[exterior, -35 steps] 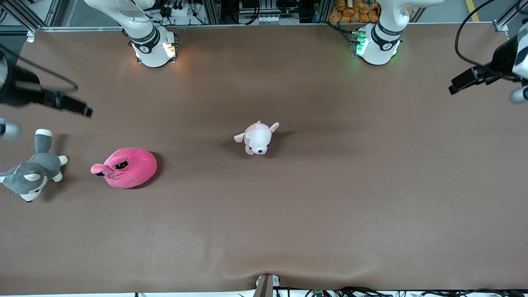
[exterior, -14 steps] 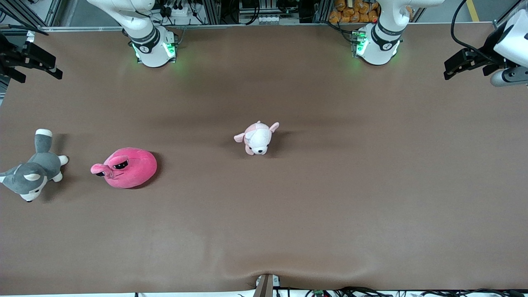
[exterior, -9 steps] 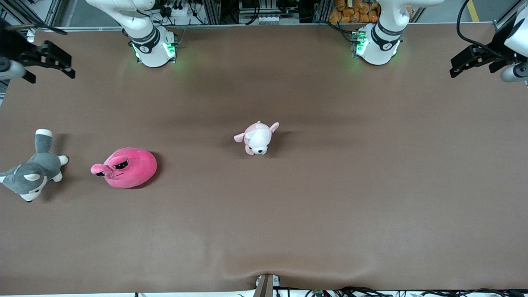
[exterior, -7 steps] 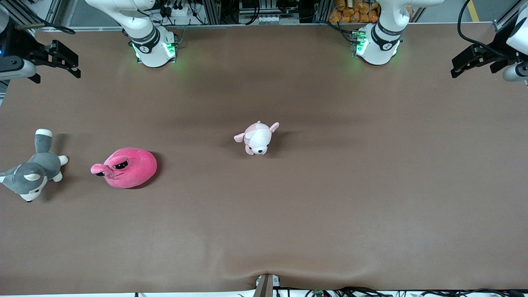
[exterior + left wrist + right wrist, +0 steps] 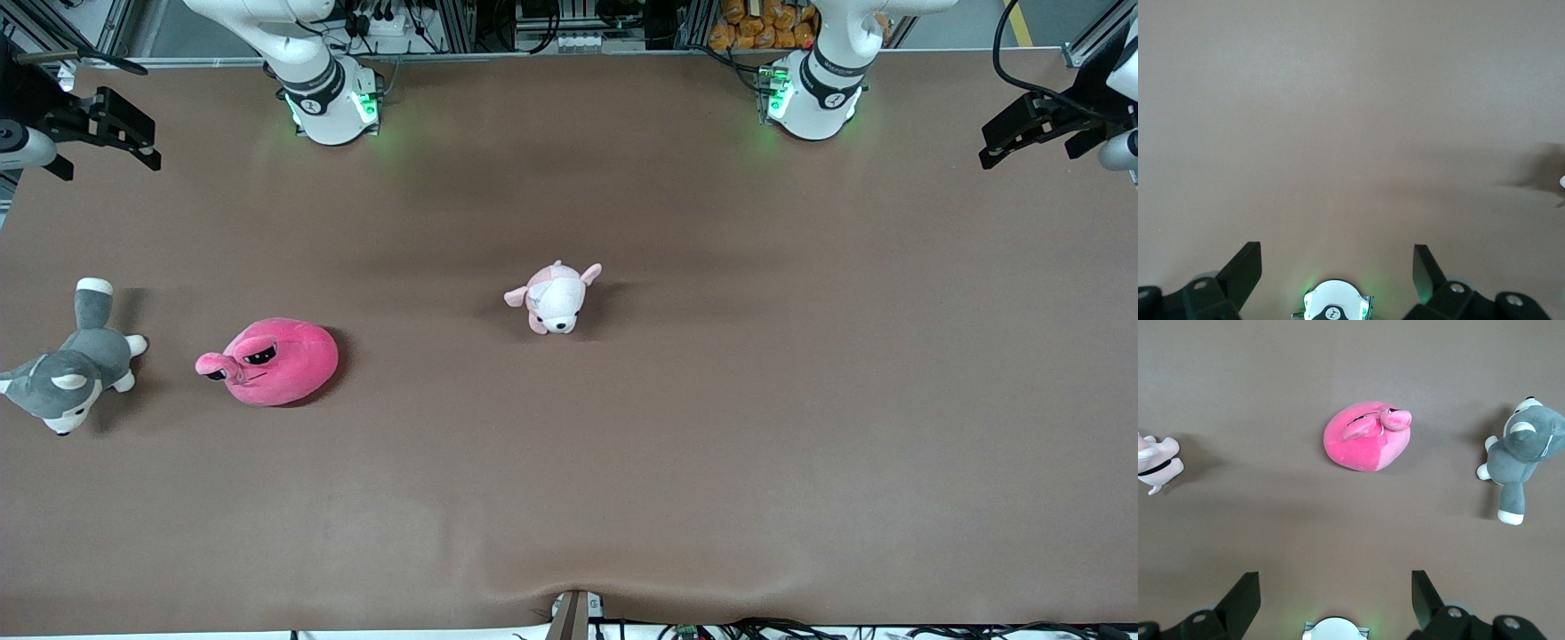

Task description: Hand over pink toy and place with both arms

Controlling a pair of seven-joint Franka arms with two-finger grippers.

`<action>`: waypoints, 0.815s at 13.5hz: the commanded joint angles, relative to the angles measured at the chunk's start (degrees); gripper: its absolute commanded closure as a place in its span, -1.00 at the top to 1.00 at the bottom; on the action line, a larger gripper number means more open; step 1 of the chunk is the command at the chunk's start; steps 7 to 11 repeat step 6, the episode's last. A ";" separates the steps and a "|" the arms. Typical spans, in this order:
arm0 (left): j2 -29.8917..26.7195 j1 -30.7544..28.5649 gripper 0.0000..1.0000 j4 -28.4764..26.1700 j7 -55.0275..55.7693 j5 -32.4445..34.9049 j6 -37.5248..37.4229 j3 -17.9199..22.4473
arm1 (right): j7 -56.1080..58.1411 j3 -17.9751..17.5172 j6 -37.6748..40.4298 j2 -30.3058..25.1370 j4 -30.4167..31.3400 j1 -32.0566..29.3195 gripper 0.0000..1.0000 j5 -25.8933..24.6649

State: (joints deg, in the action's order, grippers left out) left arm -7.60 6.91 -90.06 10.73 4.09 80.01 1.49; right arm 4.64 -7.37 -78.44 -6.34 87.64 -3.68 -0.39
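Front view: pink toy [image 5: 276, 362] lies on desk [image 5: 711, 444] toward the right arm's end, between husky [image 5: 67, 378] and puppy [image 5: 556, 298]; wrist views: right gripper [image 5: 1335, 600] and left gripper [image 5: 1337, 270], jaws wide, empty, only the right risks grabbing either neighbour.
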 commanded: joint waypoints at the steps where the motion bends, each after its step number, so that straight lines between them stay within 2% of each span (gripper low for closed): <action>1: 1.01 -0.14 1.00 1.55 -0.98 0.84 -0.12 -0.17 | 0.10 -0.37 0.13 0.71 -1.33 -0.45 1.00 -0.49; 11: 1.19 -0.14 1.00 1.46 -0.72 0.31 -0.12 -0.34 | 0.19 -0.37 0.22 1.24 -1.60 -0.45 1.00 -0.31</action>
